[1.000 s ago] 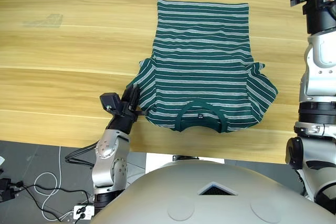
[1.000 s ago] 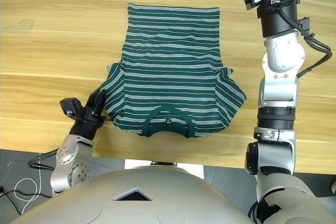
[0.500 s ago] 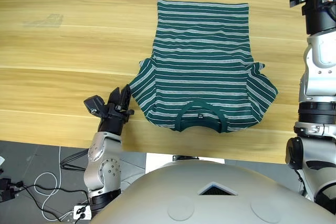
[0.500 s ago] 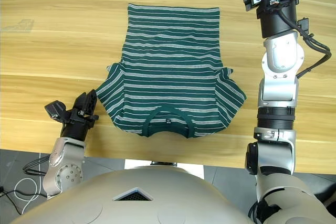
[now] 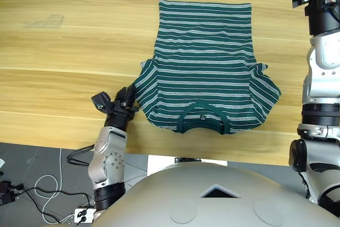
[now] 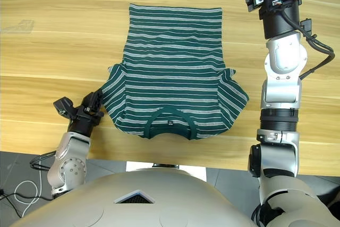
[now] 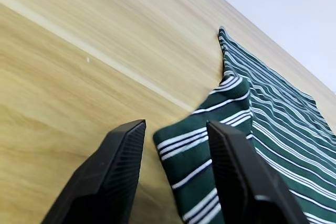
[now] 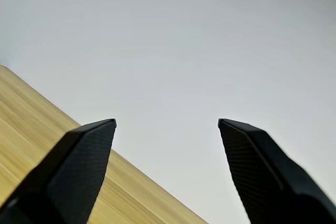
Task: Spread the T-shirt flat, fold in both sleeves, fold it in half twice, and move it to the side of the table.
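Since half a second ago the left tool point(image 7: 176, 125) has come back in to the left sleeve point(image 5: 140, 85) of the T-shirt point(image 5: 204, 62), fingers point(image 7: 121, 161) parted astride its edge, seemingly not yet gripping. The right tool point(image 8: 167, 123) hangs open and empty at far right. The T-shirt lies flat on the wooden bench point(image 5: 69, 51); cables point(image 5: 79, 156) trail on the grey floor point(image 5: 32, 158).

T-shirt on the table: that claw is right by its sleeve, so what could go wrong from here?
1. The open left claw sits at the very tip of the sleeve; it might pinch only a thin edge and lose it mid-fold.
2. The right claw is far off, so nothing pins the T-shirt; a pull may drag it askew.
3. The collar lies near the table edge and could slide off.
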{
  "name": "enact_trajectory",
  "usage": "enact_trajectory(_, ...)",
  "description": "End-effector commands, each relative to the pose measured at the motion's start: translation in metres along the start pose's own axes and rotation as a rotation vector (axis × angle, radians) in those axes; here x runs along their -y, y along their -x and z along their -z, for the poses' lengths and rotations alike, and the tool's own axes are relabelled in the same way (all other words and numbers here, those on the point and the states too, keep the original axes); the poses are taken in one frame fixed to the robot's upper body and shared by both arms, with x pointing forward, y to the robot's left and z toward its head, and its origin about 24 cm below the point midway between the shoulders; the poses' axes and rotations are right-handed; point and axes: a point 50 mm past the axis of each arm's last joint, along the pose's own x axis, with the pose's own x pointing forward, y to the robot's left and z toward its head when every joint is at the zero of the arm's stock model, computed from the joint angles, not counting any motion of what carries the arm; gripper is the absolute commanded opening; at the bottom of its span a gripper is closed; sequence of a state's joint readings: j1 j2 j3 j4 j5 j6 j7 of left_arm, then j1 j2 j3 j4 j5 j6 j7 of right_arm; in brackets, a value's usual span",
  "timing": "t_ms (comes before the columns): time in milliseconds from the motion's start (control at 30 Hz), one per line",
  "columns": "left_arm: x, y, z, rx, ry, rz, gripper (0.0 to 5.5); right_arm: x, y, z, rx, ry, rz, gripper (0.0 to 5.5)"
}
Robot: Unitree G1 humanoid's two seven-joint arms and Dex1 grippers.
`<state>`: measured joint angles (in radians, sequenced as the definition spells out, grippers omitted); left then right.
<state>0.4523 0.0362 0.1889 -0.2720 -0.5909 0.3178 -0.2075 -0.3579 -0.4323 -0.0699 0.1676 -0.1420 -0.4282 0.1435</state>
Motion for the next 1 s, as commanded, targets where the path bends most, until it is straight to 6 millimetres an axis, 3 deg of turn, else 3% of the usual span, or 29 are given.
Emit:
enact_trajectory(33, -0.012, 0.004, 0.016, -0.074, 0.002, -0.088, 2.17, 0.003, 0.002, 0.001, -0.008, 0.011, 0.000, 3.63)
enact_trajectory(967, -0.013, 0.003, 0.026, -0.172, -0.035, -0.054, 2.17, 0.001, -0.003, 0.000, 0.005, 0.004, 0.006, 3.63)
enact_trajectory(1000, -0.013, 0.003, 0.026, -0.175, -0.040, -0.049, 1.98, 0.001, -0.003, 0.000, 0.004, 0.003, 0.007, 3.63)
